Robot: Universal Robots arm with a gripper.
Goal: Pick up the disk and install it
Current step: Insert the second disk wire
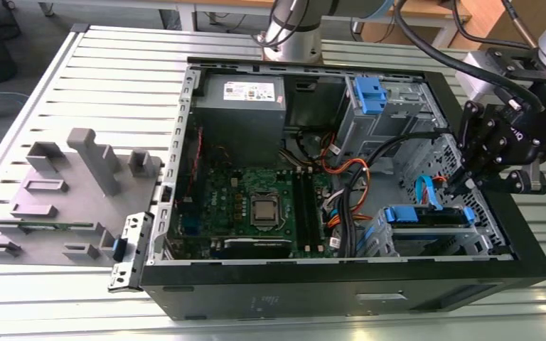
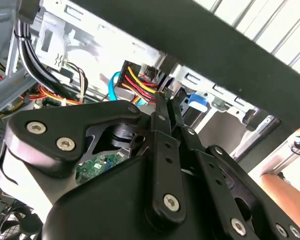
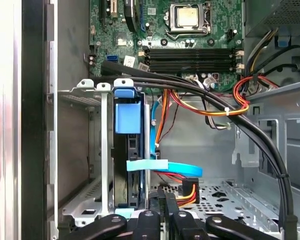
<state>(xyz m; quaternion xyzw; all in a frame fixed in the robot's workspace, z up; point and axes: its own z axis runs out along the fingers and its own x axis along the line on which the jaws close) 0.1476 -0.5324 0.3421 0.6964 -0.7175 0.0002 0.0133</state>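
Slatted metal worktop (image 1: 111,78), open computer case (image 1: 349,298) on it. The disk (image 3: 132,165) sits upright in its drive cage; installation looks nearly complete. My fingers (image 3: 162,197), nearly closed, hold something thin.

a lab: slatted metal workbench (image 1: 111,71), opened computer case (image 1: 349,284).

You can't read any text here. The white sticker (image 1: 252,91) on the power supply (image 1: 242,106) carries print too small for you to make out, and the label (image 1: 271,304) on the case (image 1: 349,295) front stays a blur to you.
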